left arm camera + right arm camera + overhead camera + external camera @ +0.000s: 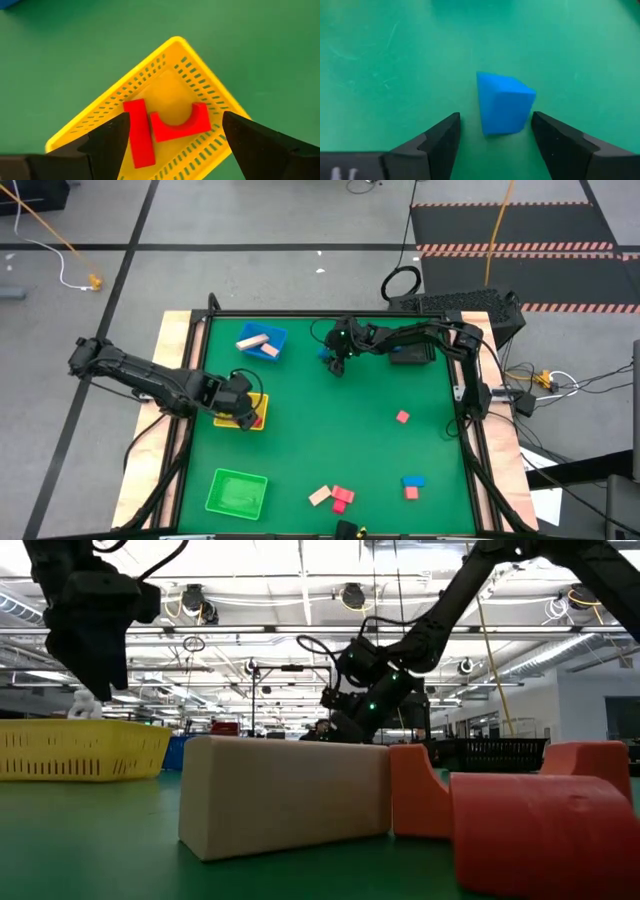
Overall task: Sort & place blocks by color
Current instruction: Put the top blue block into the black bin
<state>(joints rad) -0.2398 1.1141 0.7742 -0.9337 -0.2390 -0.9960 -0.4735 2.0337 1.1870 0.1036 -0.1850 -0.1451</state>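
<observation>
The left gripper (172, 132) hangs over the yellow tray (258, 423) with its fingers (107, 142) spread wide and holding nothing; below and between them lie two red blocks, a red bar (139, 132) and a red arch piece (180, 125), resting on the tray floor and touching each other. The right gripper (495, 137) is down over a blue block (504, 104) on the green counter (350, 430); its fingers (440, 140) stand open on either side of the block, apart from it, so nothing is gripped yet. In the high view that block (328, 361) lies just beside the blue tray (278, 337), which already carries two tan blocks (252, 341), which fits a sort by colour. The green tray (237, 492) seems to hold nothing. As a judgement, the sort is still in its first half: the reds in the yellow tray are done, the blue block is about to be picked and probably belongs in the black basket close by. Well away from both sets of fingers, blocks remain loose on the counter: a lone pink cube (402, 417), a blue piece (413, 480) with a pink cube (411, 493) touching or just beside it, and a cluster of a tan bar (320, 496) and pink-red pieces (342, 498) near the front edge.
</observation>
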